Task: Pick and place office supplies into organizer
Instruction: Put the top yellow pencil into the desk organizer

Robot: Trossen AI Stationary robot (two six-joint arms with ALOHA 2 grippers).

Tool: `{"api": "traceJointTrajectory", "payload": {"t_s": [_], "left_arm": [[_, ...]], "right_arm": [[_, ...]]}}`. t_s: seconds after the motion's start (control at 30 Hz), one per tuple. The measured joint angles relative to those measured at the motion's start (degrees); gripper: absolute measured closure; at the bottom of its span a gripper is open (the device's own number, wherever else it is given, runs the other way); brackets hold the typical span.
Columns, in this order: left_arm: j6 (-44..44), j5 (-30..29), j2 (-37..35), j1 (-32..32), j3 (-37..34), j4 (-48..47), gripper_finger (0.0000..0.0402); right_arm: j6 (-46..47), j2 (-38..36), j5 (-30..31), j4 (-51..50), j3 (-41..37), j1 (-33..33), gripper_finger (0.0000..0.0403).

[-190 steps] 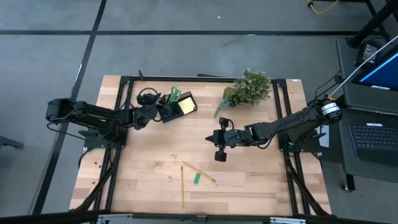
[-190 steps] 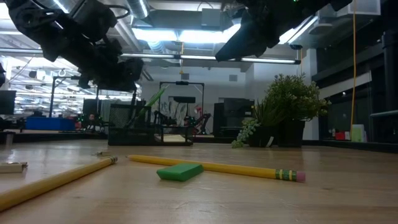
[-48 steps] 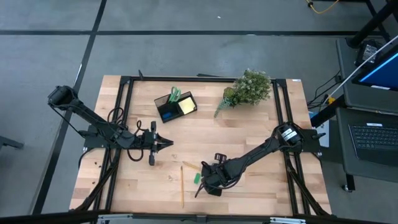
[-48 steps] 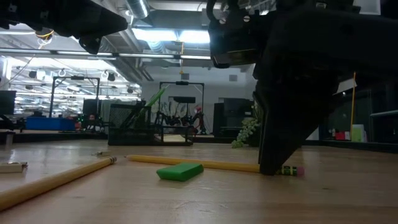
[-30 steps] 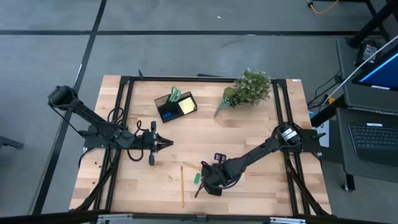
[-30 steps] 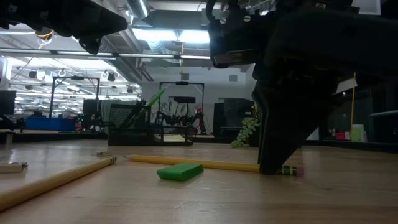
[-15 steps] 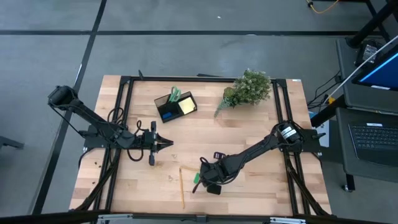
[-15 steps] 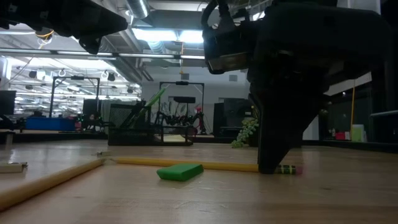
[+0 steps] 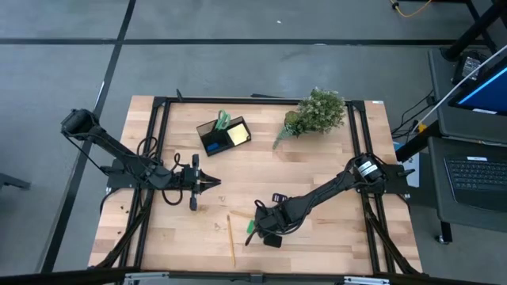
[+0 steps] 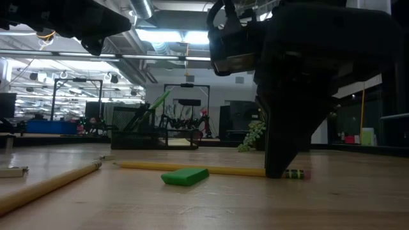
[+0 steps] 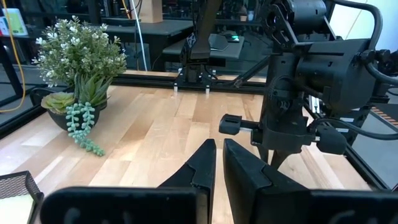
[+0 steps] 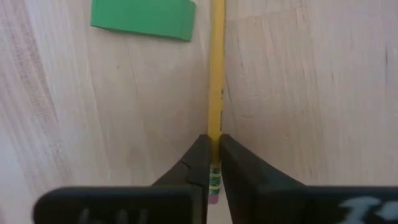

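High view shows the wooden table (image 9: 317, 158) with both arms over it. At about 1 o'clock of the table stands the leafy plant (image 9: 317, 112). At about 11 o'clock stands the black organizer (image 9: 224, 134), with green-handled scissors (image 9: 223, 120), a yellow sticky-note pad (image 9: 238, 135) and a small blue block (image 9: 213, 146) inside it. The right gripper (image 12: 213, 163) is low at about 6 o'clock, and its two fingers are pressed together on a yellow pencil (image 12: 216, 81) near the eraser end; the pencil lies on the wood. The green block (image 12: 142, 18) lies just beside this pencil, not touching it. A second pencil (image 9: 230, 240) lies near, toward 7 o'clock. The left gripper (image 11: 218, 163) hangs above the table at about 9 o'clock, its fingers nearly together and holding nothing.
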Motion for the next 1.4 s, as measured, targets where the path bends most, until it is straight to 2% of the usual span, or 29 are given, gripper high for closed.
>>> {"api": "traceJointTrajectory", "payload": {"t_s": [0.13,0.4,0.63,0.9,1.2,1.4], "left_arm": [[-0.02,0.00,0.00,-0.01,0.00,0.00,0.0374],[0.00,0.00,0.00,0.01,0.00,0.02,0.0376],[0.00,0.00,0.00,-0.01,0.00,0.01,0.0375],[0.20,0.00,0.00,0.00,0.00,0.01,0.0376],[0.46,0.02,0.00,0.01,0.00,0.00,0.0373],[0.46,0.00,0.00,-0.02,0.00,0.00,0.0375]], "right_arm": [[0.04,0.00,0.01,-0.02,0.00,0.00,0.0390],[-1.09,0.36,-0.06,-1.71,2.53,0.00,0.0375],[-2.79,0.57,-0.03,-5.82,7.10,-0.65,0.0396],[-2.84,0.42,1.50,-11.08,10.46,-1.65,0.0397],[-4.86,0.37,-0.45,-7.95,10.47,-1.81,0.0391],[-11.77,0.30,-0.44,-2.15,10.52,-2.24,0.0355]]}}
